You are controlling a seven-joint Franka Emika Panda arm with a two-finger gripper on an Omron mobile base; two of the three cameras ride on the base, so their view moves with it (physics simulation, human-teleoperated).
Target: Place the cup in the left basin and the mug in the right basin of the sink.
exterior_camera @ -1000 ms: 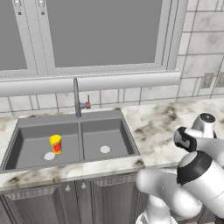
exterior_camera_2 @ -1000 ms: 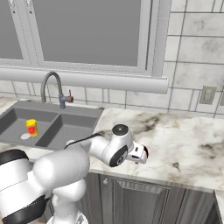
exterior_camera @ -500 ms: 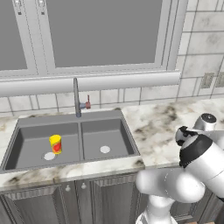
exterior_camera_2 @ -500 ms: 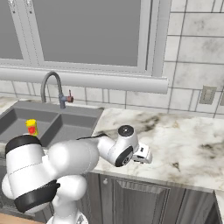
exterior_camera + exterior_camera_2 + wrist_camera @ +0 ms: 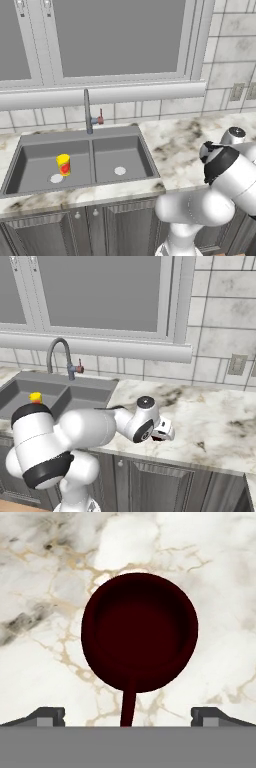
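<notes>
The dark maroon mug (image 5: 140, 632) stands upright on the marble counter, seen from straight above, its handle pointing toward the hand. My gripper (image 5: 129, 716) hovers open over it, one fingertip (image 5: 47, 714) far to each side, touching nothing. In the right base view the hand sits low over the counter with a sliver of the mug (image 5: 156, 437) under it. The yellow cup (image 5: 63, 164) stands upright in the left basin (image 5: 32, 167) of the sink (image 5: 75, 136), beside the white drain. The right basin (image 5: 122, 152) holds nothing but its drain.
The arched faucet (image 5: 87, 110) rises behind the sink's divider. Marble counter (image 5: 215, 421) stretches right of the sink to the tiled wall with an outlet (image 5: 236, 364). My own arm bulks between the sink and the mug.
The arm's elbow and big links have swung around. The hand has stayed over the mug, jaws still open. The cup has not moved.
</notes>
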